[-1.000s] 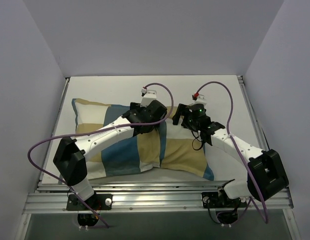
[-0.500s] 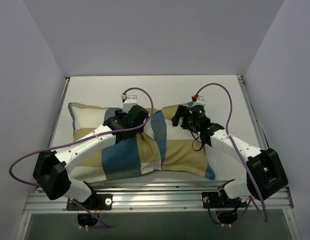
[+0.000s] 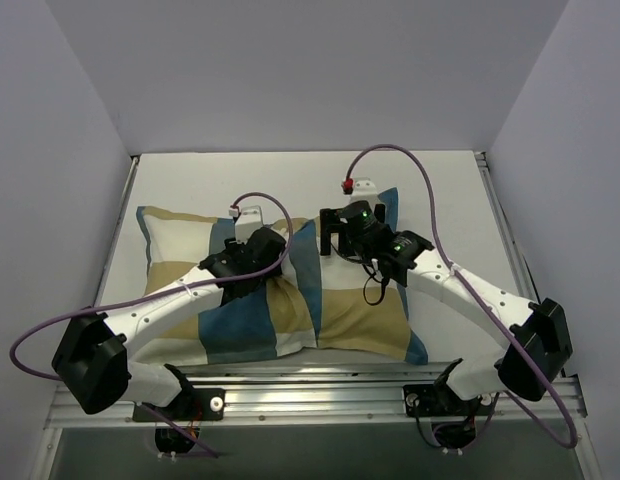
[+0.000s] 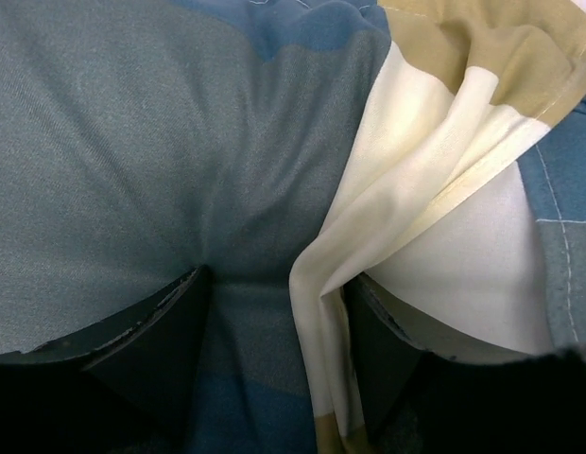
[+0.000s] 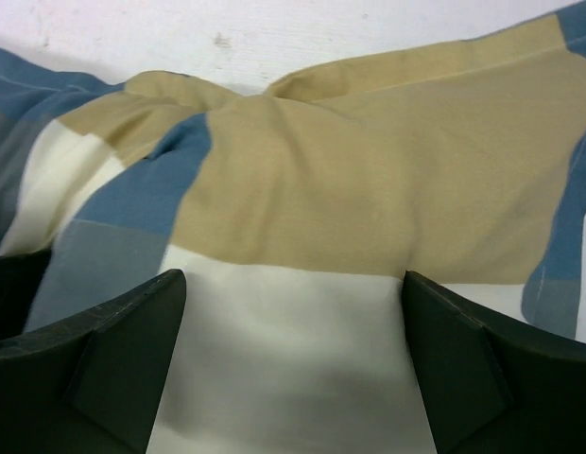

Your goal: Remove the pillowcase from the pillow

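The checked teal, tan and white pillowcase [image 3: 240, 320] lies stuffed across the table, bunched into a ridge at its middle. The pillow is inside it and does not clearly show. My left gripper [image 3: 252, 262] presses into the cover left of the ridge. In the left wrist view it [image 4: 274, 350] is part open over a gathered fold of teal and cream pillowcase [image 4: 132, 142] with a stitched hem. My right gripper [image 3: 335, 232] sits at the cover's back edge. In the right wrist view it [image 5: 293, 340] is wide open, with its fingers on either side of a white block of pillowcase [image 5: 369, 189].
The white table [image 3: 430, 180] has bare surface behind the pillowcase and on the right. Grey walls close in the left, back and right. A metal rail [image 3: 320, 395] runs along the near edge by the arm bases. Purple cables loop over both arms.
My left gripper has moved left and toward the near edge. My right gripper has moved left and toward the back edge of the cover.
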Motion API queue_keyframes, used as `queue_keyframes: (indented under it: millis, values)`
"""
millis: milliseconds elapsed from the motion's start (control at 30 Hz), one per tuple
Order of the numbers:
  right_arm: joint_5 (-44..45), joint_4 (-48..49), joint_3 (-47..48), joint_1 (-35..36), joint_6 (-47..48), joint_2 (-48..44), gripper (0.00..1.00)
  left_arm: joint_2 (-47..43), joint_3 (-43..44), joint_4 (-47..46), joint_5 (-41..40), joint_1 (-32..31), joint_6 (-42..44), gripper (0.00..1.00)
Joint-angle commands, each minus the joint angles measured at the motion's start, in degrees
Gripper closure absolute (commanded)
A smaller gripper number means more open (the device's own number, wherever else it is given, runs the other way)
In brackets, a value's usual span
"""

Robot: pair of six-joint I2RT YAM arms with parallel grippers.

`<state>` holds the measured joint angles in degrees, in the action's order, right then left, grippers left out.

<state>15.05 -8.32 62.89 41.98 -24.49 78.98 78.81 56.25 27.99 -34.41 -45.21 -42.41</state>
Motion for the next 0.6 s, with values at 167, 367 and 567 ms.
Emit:
queue_keyframes:
  millis: [167,367,567]
  values:
    - [7.4,-6.4,9.0,9.3,-0.6,6.1,0.11,0.2,-7.2,-1.0,8.0,-0.2,-6.5,0.33]
    - [6.3,-5.4,11.3,10.8,1.1,5.7,0.11,-0.5,-10.2,-3.8,9.1,-0.3,-8.1,0.33]
    - [3.4,-4.4,13.3,12.5,2.3,7.2,0.11,-2.1,-12.0,-5.1,9.8,-0.2,-8.9,0.33]
